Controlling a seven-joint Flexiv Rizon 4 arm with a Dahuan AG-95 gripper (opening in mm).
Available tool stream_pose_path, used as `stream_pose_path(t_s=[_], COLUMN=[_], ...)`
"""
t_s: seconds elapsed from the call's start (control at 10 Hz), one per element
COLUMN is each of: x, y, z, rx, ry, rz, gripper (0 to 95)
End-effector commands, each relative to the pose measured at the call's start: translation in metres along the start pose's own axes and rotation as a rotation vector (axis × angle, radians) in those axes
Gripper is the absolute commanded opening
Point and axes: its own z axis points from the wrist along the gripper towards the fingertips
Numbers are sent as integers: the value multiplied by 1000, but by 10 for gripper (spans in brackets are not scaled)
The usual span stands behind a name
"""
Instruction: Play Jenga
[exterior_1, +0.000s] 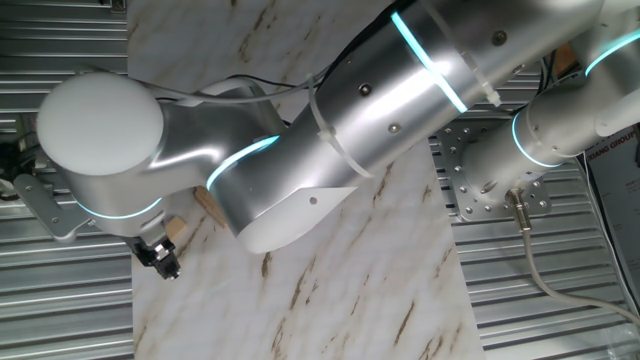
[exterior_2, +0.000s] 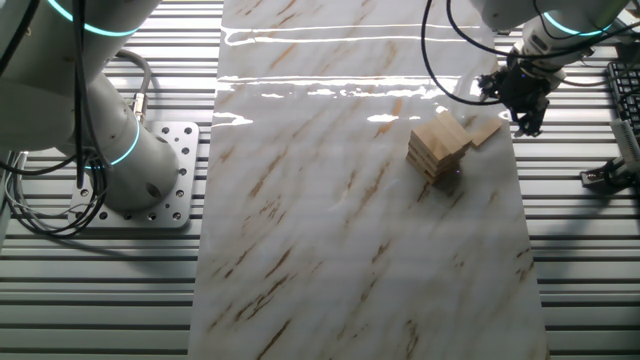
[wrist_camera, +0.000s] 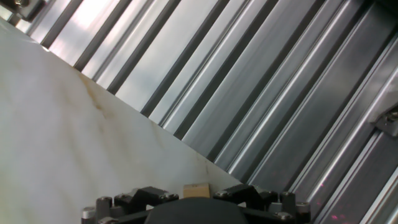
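Note:
The Jenga stack (exterior_2: 438, 150) is a low pile of tan blocks in crossed layers near the right side of the marble board (exterior_2: 330, 230). Part of it shows under the arm in one fixed view (exterior_1: 208, 205). My gripper (exterior_2: 527, 112) is right of the stack, at the board's edge, and also shows in both fixed views (exterior_1: 160, 256). A single tan block (exterior_2: 487, 131) sits at the gripper, apart from the stack, and shows in one fixed view (exterior_1: 178, 228). In the hand view the block's end (wrist_camera: 196, 188) sits between the black fingers (wrist_camera: 146, 196), which stand open.
Ribbed metal table (wrist_camera: 267, 93) surrounds the marble board, whose edge runs diagonally through the hand view. The arm's big silver links (exterior_1: 330, 130) cover much of the board in one fixed view. The arm's base plate (exterior_2: 160, 180) is at the left. Cables hang near the gripper.

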Motion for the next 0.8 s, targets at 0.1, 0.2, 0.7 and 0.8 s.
stream_pose_path(t_s=[0.1,0.2,0.7,0.8], x=[0,0,0,0], y=[0,0,0,0], z=[0,0,0,0], rx=[4,9,10,11], ry=[3,2,-2,-1], rz=[-6,-12,-24,-24], gripper=[760,760,760,760])
